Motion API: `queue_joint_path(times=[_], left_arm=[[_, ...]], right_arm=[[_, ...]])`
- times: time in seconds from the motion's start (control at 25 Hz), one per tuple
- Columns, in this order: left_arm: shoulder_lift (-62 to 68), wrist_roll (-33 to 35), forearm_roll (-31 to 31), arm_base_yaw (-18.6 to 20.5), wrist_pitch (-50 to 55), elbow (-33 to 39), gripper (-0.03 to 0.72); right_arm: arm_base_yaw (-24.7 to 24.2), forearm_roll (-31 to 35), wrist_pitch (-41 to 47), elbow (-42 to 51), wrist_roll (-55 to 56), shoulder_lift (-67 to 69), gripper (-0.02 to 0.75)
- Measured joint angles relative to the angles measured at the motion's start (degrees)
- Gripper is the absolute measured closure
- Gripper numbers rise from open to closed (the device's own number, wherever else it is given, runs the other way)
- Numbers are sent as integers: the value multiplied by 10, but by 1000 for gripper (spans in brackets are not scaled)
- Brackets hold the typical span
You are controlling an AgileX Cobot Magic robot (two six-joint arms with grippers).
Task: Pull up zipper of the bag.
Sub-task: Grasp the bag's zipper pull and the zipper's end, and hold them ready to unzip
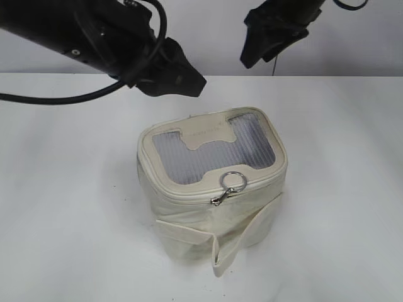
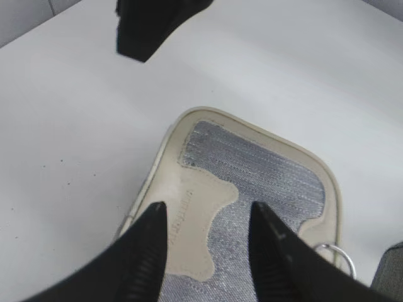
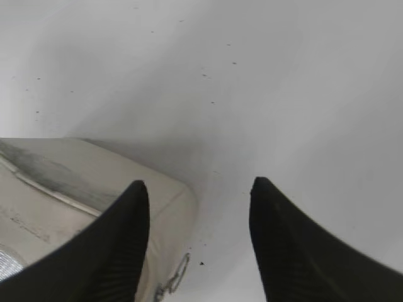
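Zipper point(image 1: 189, 194) ring pull point(image 1: 232, 182) faces front; right wrist shows it too.

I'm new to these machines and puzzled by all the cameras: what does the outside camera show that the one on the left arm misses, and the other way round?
Only the exterior view shows the whole bag: its front wall, the loose strap, the zipper along the rim, and both arms above it. Only the left wrist view looks between the left gripper and its open fingers, hovering over the H-shaped patch. Both show the grey ribbed top panel, the round ring and the white table.
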Motion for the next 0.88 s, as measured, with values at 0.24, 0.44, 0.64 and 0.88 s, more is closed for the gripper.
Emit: queue_joint_path(times=[0.24, 0.44, 0.64, 0.88], left_arm=[[111, 0, 20, 18, 78, -119, 349], [208, 0, 40, 18, 142, -249, 348], [306, 1, 45, 18, 225, -370, 308], [380, 2, 46, 18, 298, -462, 287]], right_arm=[[-66, 0, -1, 65, 1, -30, 360], [-98, 9, -1, 135, -10, -47, 363], [-102, 14, -1, 176, -19, -56, 363], [-102, 18, -1, 177, -23, -56, 363]])
